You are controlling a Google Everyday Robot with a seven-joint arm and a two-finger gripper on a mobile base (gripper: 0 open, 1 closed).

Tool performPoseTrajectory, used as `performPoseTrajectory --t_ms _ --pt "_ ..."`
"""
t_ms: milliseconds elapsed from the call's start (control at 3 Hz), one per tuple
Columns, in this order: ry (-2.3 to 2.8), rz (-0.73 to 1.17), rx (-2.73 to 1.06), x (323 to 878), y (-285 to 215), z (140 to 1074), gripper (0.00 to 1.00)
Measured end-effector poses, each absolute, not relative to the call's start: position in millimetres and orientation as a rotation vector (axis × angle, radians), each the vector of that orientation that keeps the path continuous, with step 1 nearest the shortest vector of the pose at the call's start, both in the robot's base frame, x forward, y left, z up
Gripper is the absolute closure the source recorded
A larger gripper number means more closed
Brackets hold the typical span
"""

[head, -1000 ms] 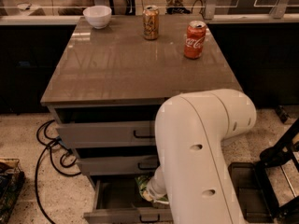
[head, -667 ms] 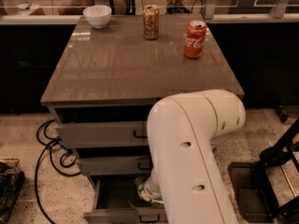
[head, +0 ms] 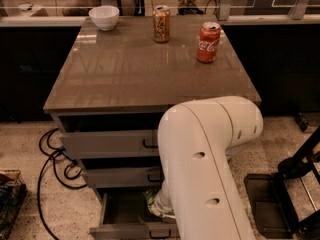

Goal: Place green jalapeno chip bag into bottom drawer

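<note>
The bottom drawer (head: 122, 211) is pulled open below the two shut grey drawers, and its grey interior shows. The green jalapeno chip bag (head: 151, 198) shows only as a small green and white sliver at the drawer's right side, inside or just over the opening. My white arm reaches down in front of the cabinet. My gripper (head: 161, 206) is at its lower end, low in the open drawer right beside the bag, and is mostly hidden behind the arm.
On the brown tabletop (head: 145, 69) stand a white bowl (head: 104, 17), a tan can (head: 161, 23) and a red cola can (head: 208, 42). Black cables (head: 55, 159) lie on the floor at left. A black stand (head: 290, 194) is at right.
My arm has swung a little to the left and covers more of the drawer fronts. The bag stays at the open bottom drawer.
</note>
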State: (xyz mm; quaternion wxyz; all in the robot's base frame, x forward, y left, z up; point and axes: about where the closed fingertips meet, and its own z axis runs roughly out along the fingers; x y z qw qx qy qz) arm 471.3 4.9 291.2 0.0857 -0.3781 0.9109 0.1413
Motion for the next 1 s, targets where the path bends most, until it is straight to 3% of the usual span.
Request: performPoseTrajectory --t_ms 667,1000 --pt "2.717 0.424 -1.130 469.9 5.9 289.9 0.12" --pt "2.717 0.425 -1.132 469.3 6.4 289.4 0.00"
